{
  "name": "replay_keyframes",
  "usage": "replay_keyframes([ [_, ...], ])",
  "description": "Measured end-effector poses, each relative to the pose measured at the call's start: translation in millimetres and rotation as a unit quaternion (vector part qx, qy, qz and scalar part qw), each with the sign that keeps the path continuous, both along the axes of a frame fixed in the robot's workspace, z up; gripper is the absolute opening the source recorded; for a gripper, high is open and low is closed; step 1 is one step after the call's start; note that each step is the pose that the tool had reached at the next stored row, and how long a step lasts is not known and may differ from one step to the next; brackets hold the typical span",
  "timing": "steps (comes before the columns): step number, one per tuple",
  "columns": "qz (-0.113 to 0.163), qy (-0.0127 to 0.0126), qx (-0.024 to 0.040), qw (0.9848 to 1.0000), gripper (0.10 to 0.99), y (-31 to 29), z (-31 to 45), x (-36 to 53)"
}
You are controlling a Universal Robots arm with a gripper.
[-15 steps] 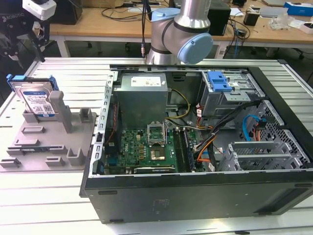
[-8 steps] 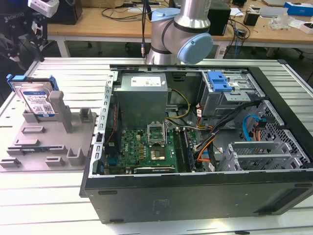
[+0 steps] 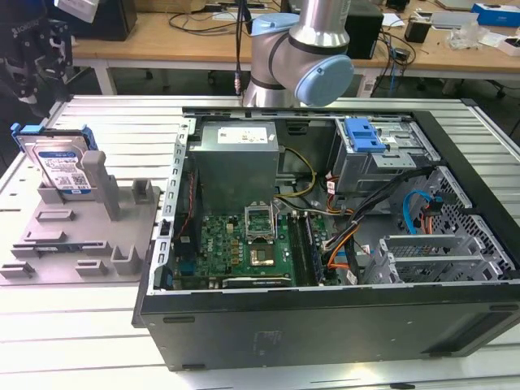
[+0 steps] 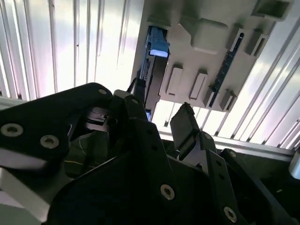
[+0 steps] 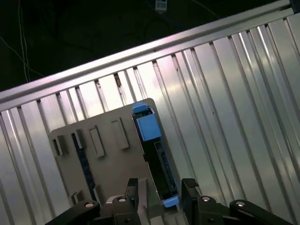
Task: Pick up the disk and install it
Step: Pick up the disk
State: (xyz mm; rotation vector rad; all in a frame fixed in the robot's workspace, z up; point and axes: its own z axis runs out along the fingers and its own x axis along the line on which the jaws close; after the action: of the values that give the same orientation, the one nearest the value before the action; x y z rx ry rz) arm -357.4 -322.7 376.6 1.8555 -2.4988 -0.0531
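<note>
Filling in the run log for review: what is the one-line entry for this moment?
stage: before pick | gripper: open, over disk | disk: upright in grey holder, not held | computer case: open

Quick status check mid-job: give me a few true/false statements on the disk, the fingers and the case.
1. The disk stands upright on the grey fixture. True.
2. The fingers are shut on the disk. False: they are open and the disk is clear of them.
3. The case lies open, its motherboard showing. True.
4. The disk is inside the case. False: it is outside, to the exterior view's left of the case.
</note>
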Motion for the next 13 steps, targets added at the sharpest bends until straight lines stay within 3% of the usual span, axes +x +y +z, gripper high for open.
replay_keyframes([
  [5, 0.053, 0.0, 0.0, 0.9986, 0.498, 0.0, -0.1, 0.0],
  [11, 0.104, 0.0, 0.0, 0.9946, 0.498, 0.0, -0.1, 0.0],
  [12, 0.104, -0.001, -0.0002, 0.9946, 0.498, 0.2, -0.3, -0.2],
  [13, 0.104, -0.0041, -0.0005, 0.9946, 0.498, 0.3, -0.6, -0.5],
])
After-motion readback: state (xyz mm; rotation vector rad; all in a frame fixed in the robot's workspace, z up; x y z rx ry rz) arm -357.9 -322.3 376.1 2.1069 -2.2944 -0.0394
